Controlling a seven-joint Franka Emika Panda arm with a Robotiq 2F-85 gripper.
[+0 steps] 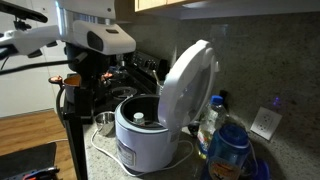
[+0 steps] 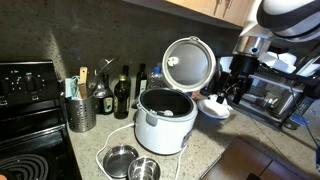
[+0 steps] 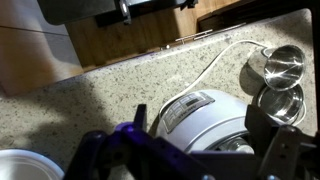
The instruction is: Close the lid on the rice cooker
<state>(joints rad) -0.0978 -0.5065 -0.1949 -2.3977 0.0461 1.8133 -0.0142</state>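
Observation:
The white rice cooker (image 2: 165, 122) stands on the speckled counter, and it shows in both exterior views (image 1: 140, 138). Its domed white lid (image 2: 190, 62) is hinged up and stands nearly upright over the open pot (image 1: 190, 85). My gripper (image 2: 232, 88) hangs beside the raised lid, apart from it. In the wrist view the cooker body (image 3: 215, 120) with its label panel (image 3: 185, 107) lies below my gripper (image 3: 205, 140). The two dark fingers are spread wide with nothing held between them.
Two metal cups (image 2: 135, 163) and a white cord lie in front of the cooker; the cups also show in the wrist view (image 3: 284, 68). A white bowl (image 2: 215, 106) sits to the left of my gripper in the wrist view. Bottles (image 2: 121, 95), a utensil holder (image 2: 80, 112), a stove (image 2: 25, 120), a toaster oven (image 2: 275, 95) and a blue-capped bottle (image 1: 228, 145) stand around.

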